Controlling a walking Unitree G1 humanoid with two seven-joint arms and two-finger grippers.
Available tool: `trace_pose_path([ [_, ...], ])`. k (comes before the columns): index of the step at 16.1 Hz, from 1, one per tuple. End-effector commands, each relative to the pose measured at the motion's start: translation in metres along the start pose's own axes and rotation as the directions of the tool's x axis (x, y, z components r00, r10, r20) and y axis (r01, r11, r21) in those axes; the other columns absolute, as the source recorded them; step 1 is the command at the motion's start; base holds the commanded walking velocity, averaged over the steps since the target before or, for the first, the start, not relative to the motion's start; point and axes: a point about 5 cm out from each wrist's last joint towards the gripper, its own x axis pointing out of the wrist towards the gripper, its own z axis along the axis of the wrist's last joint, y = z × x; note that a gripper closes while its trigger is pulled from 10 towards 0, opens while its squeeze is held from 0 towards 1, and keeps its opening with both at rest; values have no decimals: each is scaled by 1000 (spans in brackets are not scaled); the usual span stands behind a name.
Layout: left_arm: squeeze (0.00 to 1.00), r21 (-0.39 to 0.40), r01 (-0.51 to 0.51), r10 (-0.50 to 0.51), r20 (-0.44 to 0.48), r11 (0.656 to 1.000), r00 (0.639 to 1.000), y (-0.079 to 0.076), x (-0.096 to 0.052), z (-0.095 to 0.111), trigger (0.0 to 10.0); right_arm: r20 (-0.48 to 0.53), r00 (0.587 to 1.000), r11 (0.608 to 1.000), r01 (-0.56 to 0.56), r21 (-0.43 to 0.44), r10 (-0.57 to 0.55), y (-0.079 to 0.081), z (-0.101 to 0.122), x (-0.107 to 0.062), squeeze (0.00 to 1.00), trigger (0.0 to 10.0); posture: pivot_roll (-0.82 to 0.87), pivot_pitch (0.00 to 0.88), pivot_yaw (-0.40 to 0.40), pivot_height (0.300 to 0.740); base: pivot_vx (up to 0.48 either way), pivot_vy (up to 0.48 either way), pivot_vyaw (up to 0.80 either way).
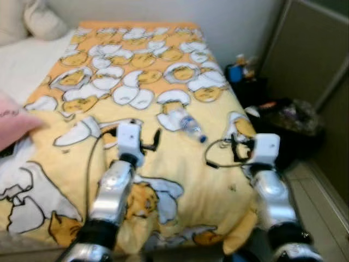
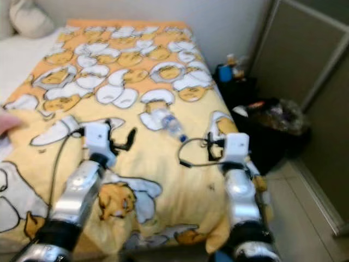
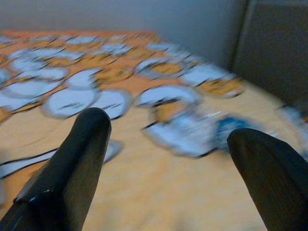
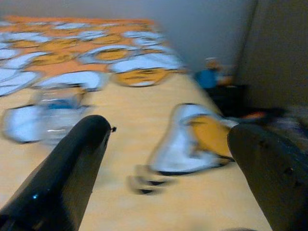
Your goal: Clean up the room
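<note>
left gripper point(image 1: 154, 140) hovers over the yellow blanket point(image 1: 180, 174), fingers spread. just beyond, between both grippers, a plastic bottle point(image 1: 184, 124) lies flat, long axis slanting far-left to near-right, blue cap near-right. right gripper point(image 1: 235, 146) likewise spread.

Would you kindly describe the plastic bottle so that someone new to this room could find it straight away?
Start at the bed, spread with a yellow cartoon-print blanket. Near its right side, ahead of and between the two raised arms, a small clear plastic bottle lies on its side. It is the only loose thing on the print, transparent with a blue cap and label.
</note>
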Motion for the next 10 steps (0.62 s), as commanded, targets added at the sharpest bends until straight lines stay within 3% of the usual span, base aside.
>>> trace_pose_path([
  [1,0,7,-5,5,3,1000,1000,-2,0,2,10000,11,1000,1000,21,-6,-21,-9,4,1,0,10000,-70,0,4,725,0,0,0],
  [8,0,31,-6,6,-7,1000,1000,0,0,2,10000,2,1000,1000,24,9,-24,-6,1,-1,0,10000,-68,0,17,725,0,0,0],
  [10,0,37,-6,6,-9,999,1000,0,0,2,10000,0,1000,1000,25,-8,-25,-6,0,-1,0,10000,-69,0,18,725,0,0,719],
])
